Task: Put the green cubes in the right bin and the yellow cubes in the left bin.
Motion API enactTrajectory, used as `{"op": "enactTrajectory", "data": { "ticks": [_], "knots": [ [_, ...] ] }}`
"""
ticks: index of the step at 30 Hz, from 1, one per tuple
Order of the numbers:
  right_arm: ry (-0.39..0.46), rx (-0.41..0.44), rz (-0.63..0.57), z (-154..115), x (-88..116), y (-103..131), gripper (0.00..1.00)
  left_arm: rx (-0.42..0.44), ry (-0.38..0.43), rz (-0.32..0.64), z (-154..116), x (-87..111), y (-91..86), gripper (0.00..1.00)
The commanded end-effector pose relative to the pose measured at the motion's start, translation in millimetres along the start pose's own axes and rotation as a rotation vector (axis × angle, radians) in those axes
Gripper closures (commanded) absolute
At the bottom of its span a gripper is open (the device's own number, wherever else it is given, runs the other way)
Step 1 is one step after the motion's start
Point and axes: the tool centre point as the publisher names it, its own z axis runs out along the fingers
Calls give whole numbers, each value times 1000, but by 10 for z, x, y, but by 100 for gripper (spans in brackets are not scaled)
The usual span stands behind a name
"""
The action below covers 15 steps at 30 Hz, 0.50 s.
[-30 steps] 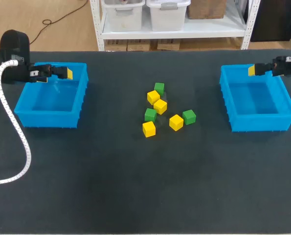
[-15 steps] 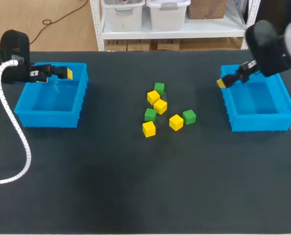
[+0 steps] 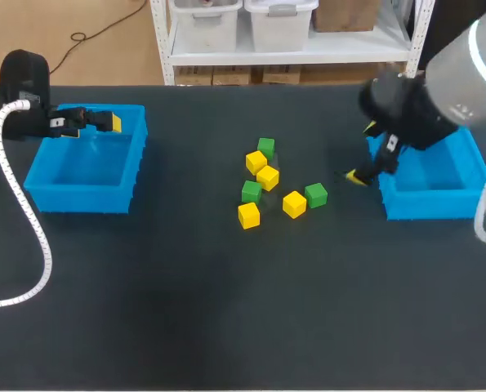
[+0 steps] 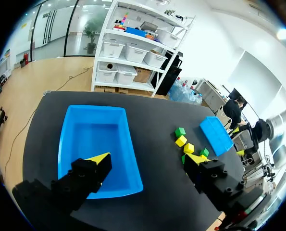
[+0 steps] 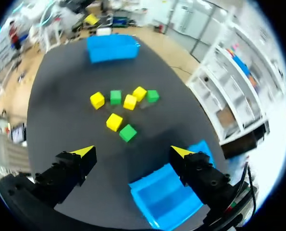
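Seven cubes lie loose mid-table: green cubes (image 3: 265,147) (image 3: 251,192) (image 3: 316,195) and several yellow cubes, among them (image 3: 256,162) (image 3: 268,177) (image 3: 248,216). My left gripper (image 3: 92,125) hangs open and empty over the back of the left blue bin (image 3: 38,175); the left wrist view shows that bin (image 4: 66,144) under the gripper (image 4: 147,161). My right gripper (image 3: 363,153) is open and empty just outside the left wall of the right blue bin (image 3: 430,204), right of the cubes. Ahead of the right gripper (image 5: 132,153) in its wrist view sits a green cube (image 5: 128,133).
Both bins hold nothing that I can see. The right wrist view has the right bin (image 5: 169,195) under and beside the gripper and the left bin (image 5: 113,47) far beyond the cubes. Bare dark tabletop (image 3: 226,310) stretches in front of the cubes.
My right arm has swung from over the right bin's back edge leftward and forward, past the bin's left wall toward the cubes. The left arm and the cubes have stayed put.
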Motion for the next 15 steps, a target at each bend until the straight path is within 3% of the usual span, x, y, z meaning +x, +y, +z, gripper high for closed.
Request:
{"op": "enactTrajectory", "data": {
  "ticks": [1,15],
  "knots": [
    [160,-65,-417,219,-101,-8,0,11,-7,2,0,15,24,0],
    [257,-56,-490,834,-165,16,0,11,-7,2,0,15,24,0]
  ]
}}
